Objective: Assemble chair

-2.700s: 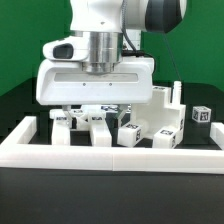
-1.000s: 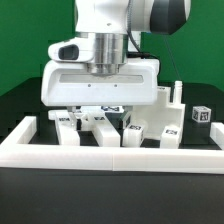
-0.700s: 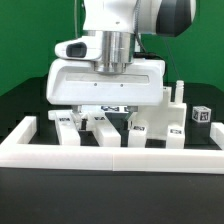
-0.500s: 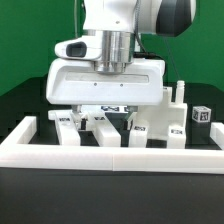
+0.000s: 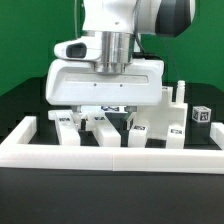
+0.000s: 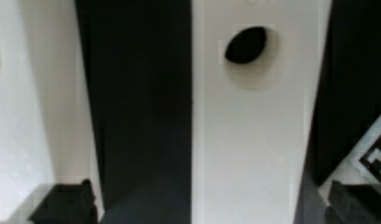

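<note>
The chair lies as loose white blocky parts with square tags in a row on the table, among them one part (image 5: 68,129), a second (image 5: 100,130) and a third (image 5: 136,132). My gripper (image 5: 103,113) hangs low right over this row, its broad white hand hiding the parts behind it. In the wrist view a long white bar (image 6: 254,130) with a dark oval hole (image 6: 247,44) runs between my open fingers. My gripper (image 6: 208,206) straddles it without closing. Another white part (image 6: 27,110) lies beside it across a dark gap. A tag (image 6: 368,150) shows at the edge.
The long white border frame (image 5: 110,152) runs along the front and up both sides. A taller white part with pegs (image 5: 176,101) stands at the exterior view's right. A small tagged cube (image 5: 200,115) sits further right. A green backdrop stands behind.
The arm and hand shifted a little toward the exterior view's right, then held still over the last half second. The parts near the taller white part have moved.
</note>
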`<move>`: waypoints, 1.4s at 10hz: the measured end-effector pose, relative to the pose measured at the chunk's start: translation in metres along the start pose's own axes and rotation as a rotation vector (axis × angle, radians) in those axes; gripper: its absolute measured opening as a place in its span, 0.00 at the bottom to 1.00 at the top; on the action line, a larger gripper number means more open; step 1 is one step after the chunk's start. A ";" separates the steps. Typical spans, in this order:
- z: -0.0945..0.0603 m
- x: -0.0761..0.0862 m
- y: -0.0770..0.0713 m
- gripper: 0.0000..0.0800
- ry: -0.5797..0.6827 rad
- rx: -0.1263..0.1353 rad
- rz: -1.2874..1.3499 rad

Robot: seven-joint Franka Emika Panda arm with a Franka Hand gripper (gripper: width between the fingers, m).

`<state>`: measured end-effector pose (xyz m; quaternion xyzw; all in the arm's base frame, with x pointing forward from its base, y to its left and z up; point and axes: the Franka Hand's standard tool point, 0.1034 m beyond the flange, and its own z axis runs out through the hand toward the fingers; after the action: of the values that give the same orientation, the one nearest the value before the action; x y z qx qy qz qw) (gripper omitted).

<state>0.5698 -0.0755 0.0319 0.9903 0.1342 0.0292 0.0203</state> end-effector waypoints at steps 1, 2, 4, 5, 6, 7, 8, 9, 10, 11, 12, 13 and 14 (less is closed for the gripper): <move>0.001 0.000 0.000 0.81 0.001 -0.001 0.005; 0.001 0.000 0.000 0.81 0.000 -0.001 0.005; 0.000 -0.001 0.000 0.81 -0.008 0.006 -0.004; -0.005 -0.002 -0.001 0.81 -0.041 0.041 -0.021; -0.014 0.003 0.002 0.81 -0.058 0.068 -0.036; -0.019 0.008 0.009 0.81 -0.057 0.079 -0.044; -0.019 0.006 0.011 0.81 -0.058 0.080 -0.040; -0.017 0.005 0.010 0.81 -0.061 0.080 -0.039; -0.017 0.005 0.010 0.81 -0.061 0.080 -0.039; -0.017 0.005 0.010 0.81 -0.062 0.080 -0.038; -0.014 0.002 0.009 0.81 -0.066 0.081 -0.034; -0.011 -0.002 0.005 0.81 -0.072 0.084 -0.028; -0.006 -0.007 0.002 0.81 -0.072 0.082 -0.028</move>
<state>0.5627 -0.0788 0.0381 0.9888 0.1482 -0.0122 -0.0149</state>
